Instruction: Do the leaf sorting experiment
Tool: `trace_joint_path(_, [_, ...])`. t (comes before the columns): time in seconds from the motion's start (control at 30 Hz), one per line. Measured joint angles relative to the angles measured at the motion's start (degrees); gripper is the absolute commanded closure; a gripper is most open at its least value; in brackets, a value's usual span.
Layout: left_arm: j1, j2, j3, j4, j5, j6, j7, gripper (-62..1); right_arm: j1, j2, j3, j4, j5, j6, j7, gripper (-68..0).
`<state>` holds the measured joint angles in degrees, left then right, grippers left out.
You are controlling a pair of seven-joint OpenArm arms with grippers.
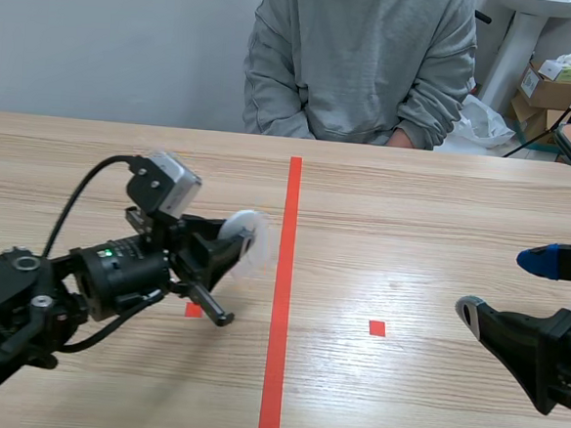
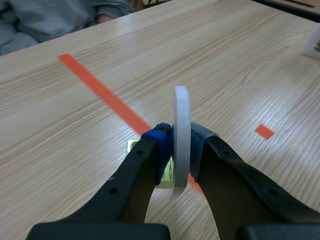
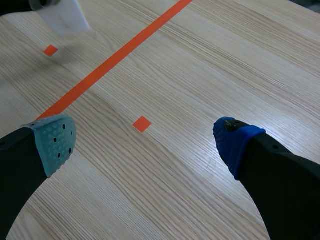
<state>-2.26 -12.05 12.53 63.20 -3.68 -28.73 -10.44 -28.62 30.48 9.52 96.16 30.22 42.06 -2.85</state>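
We count one thick white round disc [image 2: 182,107], standing on edge in the left gripper [image 2: 176,145], whose two fingers are clamped on its flat faces, low over the wooden table [image 1: 412,233] beside the long orange line. The right gripper [image 3: 145,144] hovers well apart, fingers spread wide, holding nothing. One person [image 1: 360,62] sits at the far edge.
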Motion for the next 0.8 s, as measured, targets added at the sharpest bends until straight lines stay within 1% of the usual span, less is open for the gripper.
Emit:
trace_joint_path(0.17, [4.5,-3.5,-9.8,4.3,-3.8,0.0,1.1,-5.3,0.0,0.0,0.0,0.0,0.0,0.0,0.0,-56.0])
trace_joint_path(0.23, [5.6,-4.5,-13.7,5.3,-6.0,0.0,2.2,-5.3,0.0,0.0,0.0,0.0,0.0,0.0,0.0,-56.0])
trace_joint_path(0.3, [6.4,-5.3,-17.1,5.5,-6.1,0.2,2.3,-5.3,0.0,0.0,0.0,0.0,0.0,0.0,0.0,-56.0])
trace_joint_path(0.37, [7.2,-5.9,-19.6,5.5,-7.0,2.1,2.8,-5.3,0.0,0.0,0.0,0.0,0.0,0.0,0.0,-56.0])
trace_joint_path(0.43, [7.5,-6.4,-21.5,5.4,-7.3,4.4,4.1,-5.3,0.0,-0.2,0.0,0.0,0.0,0.0,0.0,-56.0])
trace_joint_path(0.5, [7.5,-6.8,-23.1,4.8,-7.3,5.9,4.8,-5.3,0.0,-0.3,0.0,0.0,0.0,0.0,0.0,-56.0])
trace_joint_path(0.6, [7.3,-7.3,-25.1,3.1,-7.3,9.2,5.1,-5.3,0.3,-0.3,0.0,0.0,0.0,0.0,0.0,-56.0])
trace_joint_path(0.7, [7.2,-8.1,-26.1,-0.2,-7.3,10.1,5.1,-5.3,0.3,-0.3,0.0,0.0,0.0,0.0,0.0,-56.0])
trace_joint_path(0.8, [5.9,-8.4,-26.1,-5.0,-7.3,10.1,5.1,-5.3,0.3,-0.3,0.0,0.0,0.0,0.0,0.0,-56.0])
